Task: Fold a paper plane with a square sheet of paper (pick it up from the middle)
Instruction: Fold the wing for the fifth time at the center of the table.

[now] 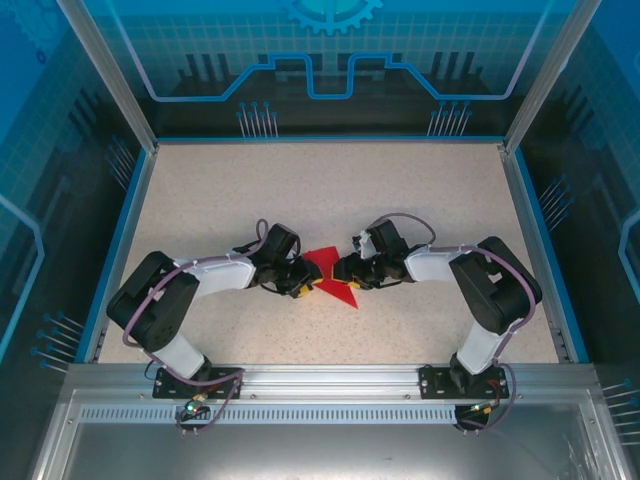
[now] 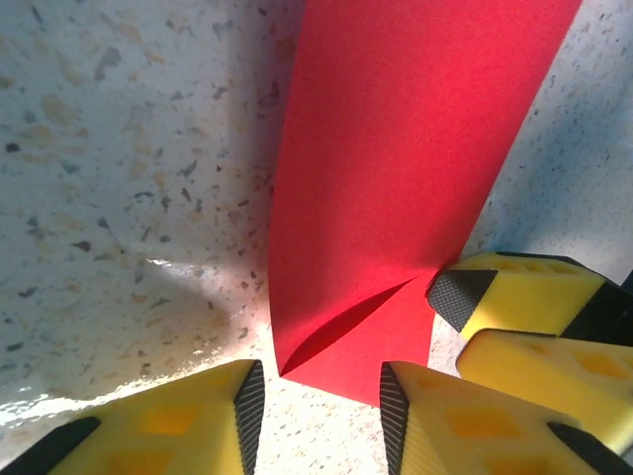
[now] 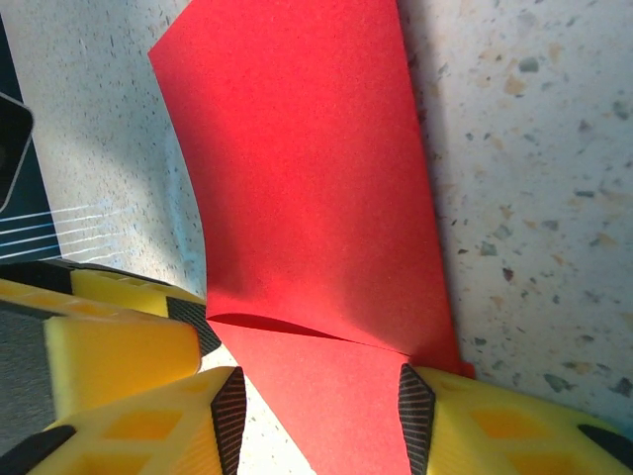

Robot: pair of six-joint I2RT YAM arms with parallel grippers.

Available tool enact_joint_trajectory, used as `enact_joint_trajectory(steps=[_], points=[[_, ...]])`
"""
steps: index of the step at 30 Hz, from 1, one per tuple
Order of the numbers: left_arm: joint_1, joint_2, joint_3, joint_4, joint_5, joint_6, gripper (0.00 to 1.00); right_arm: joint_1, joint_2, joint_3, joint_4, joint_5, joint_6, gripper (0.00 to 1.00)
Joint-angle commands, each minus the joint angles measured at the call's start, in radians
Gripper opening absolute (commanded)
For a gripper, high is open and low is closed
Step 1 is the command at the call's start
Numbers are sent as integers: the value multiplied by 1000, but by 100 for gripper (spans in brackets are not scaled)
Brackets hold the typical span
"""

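From above, the two arms bend inward and meet at the middle of the frame, over the speckled beige worktop (image 1: 330,190). Between them lies the red paper sheet (image 1: 328,272), folded into an angular shape with a point toward the lower centre. The left tool (image 1: 298,284) sits at the paper's left edge and the right tool (image 1: 346,272) at its right edge.

In the left wrist view the paper (image 2: 396,178) runs as a long band from the top right down to the lower centre. A soft, uncreased fold shows as a dark curved line near its lower end. The left tool's yellow fingers (image 2: 188,426), tipped with black pads, stand spread at the bottom edge, one on each side of that lower end. A strip of bare worktop shows between the left-hand pad and the paper, while the right-hand pad lies against it. At the right of this frame the other tool's fingers (image 2: 524,292) touch the paper's edge.

In the right wrist view the paper (image 3: 316,198) fills the middle of the frame, with a flap lying over it near the bottom. The right tool's fingers (image 3: 495,426) stand apart, and the paper spans most of the gap between the pads, with a wedge of bare worktop beside the left-hand pad. Whether they press it I cannot tell. The left tool's fingers (image 3: 119,346) show at the left edge, just beside the paper.
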State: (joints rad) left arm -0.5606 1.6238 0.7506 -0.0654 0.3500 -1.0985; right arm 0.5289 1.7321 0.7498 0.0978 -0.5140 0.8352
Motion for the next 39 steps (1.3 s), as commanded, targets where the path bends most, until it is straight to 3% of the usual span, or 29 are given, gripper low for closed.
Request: enact_joint_trajectory(steps=[1, 14, 24, 29, 33, 39], points=[[-7, 22, 35, 11, 25, -2, 38, -23, 29, -31, -29, 12, 2, 48], [-7, 63, 36, 143, 81, -19, 30, -47, 18, -46, 21, -36, 20, 48], [-7, 30, -12, 201, 91, -36, 12, -67, -77, -59, 36, -29, -83, 61], [-7, 27, 7, 169, 91, -40, 5, -45, -218, -85, -9, 98, -231, 70], [-7, 22, 22, 151, 91, -52, 4, 61, -360, -124, -46, 349, -404, 73], [-13, 13, 52, 113, 90, -55, 4, 192, -500, -236, 53, 543, -622, 78]])
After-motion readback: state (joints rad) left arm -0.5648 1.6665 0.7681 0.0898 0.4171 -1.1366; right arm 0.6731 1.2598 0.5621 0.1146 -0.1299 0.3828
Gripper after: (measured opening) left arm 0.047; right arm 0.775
